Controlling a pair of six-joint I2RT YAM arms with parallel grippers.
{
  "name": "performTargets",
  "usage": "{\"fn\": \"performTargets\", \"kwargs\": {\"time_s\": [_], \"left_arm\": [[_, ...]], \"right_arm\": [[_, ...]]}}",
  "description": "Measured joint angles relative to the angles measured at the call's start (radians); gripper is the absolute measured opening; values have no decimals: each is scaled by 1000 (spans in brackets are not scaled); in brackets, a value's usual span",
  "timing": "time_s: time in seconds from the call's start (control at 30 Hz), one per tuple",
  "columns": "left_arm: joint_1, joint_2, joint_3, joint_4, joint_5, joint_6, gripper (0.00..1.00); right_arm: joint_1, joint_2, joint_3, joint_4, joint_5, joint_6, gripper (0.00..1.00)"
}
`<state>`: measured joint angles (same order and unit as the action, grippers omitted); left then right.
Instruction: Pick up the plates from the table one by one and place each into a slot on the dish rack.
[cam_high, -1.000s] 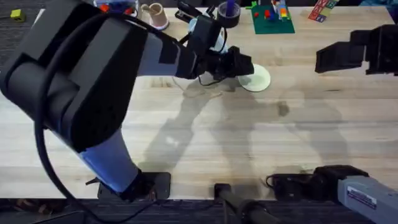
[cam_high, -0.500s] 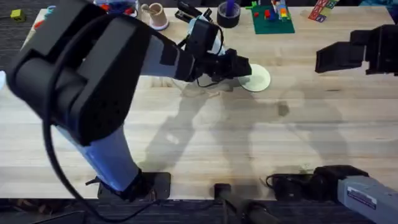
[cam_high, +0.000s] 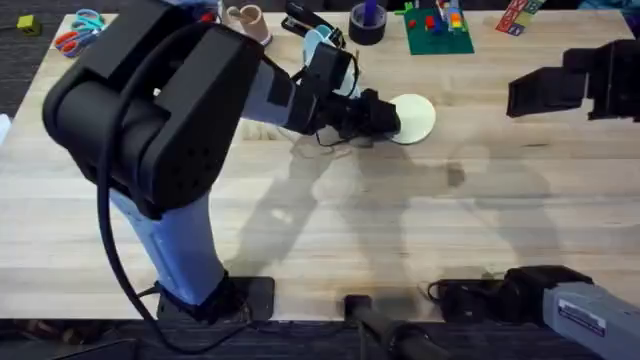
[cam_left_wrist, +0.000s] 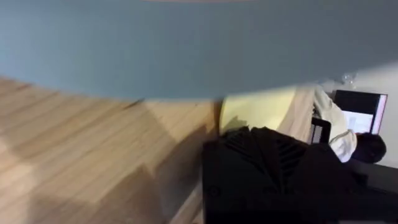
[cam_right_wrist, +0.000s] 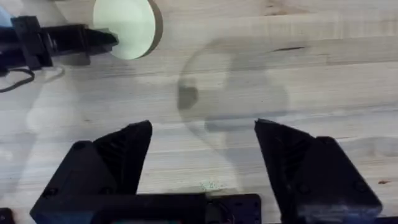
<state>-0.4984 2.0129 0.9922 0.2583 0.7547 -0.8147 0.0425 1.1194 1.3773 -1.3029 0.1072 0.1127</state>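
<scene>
Cream-yellow plate (cam_high: 415, 118) is seen lying flat on the table (cam_high: 330, 230), toward its far middle. The left gripper (cam_high: 388, 118) is stretched out to that plate's near-left edge, its black tip touching or overlapping the rim; its fingers are pressed together. In the left wrist view a large blue surface, close and blurred, is seen above a black finger (cam_left_wrist: 273, 180), with the cream plate (cam_left_wrist: 258, 109) just beyond. The right gripper (cam_right_wrist: 202, 165) is held above bare wood, well apart from the plate (cam_right_wrist: 127, 26), its fingers (cam_right_wrist: 112, 158) spread wide with nothing between them
</scene>
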Motion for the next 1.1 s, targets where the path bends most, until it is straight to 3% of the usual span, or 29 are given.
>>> {"fn": "performTargets", "kwargs": {"time_s": [0.67,0.9,1.1], "left_arm": [[0,0,1,-4,0,7,42],[0,0,1,-4,-3,6,43],[0,0,1,-4,-3,7,41]], "right_arm": [[0,0,0,2,-10,0,995],[-3,12,0,50,-94,-1,995],[-54,109,0,100,-218,-13,995]]}}
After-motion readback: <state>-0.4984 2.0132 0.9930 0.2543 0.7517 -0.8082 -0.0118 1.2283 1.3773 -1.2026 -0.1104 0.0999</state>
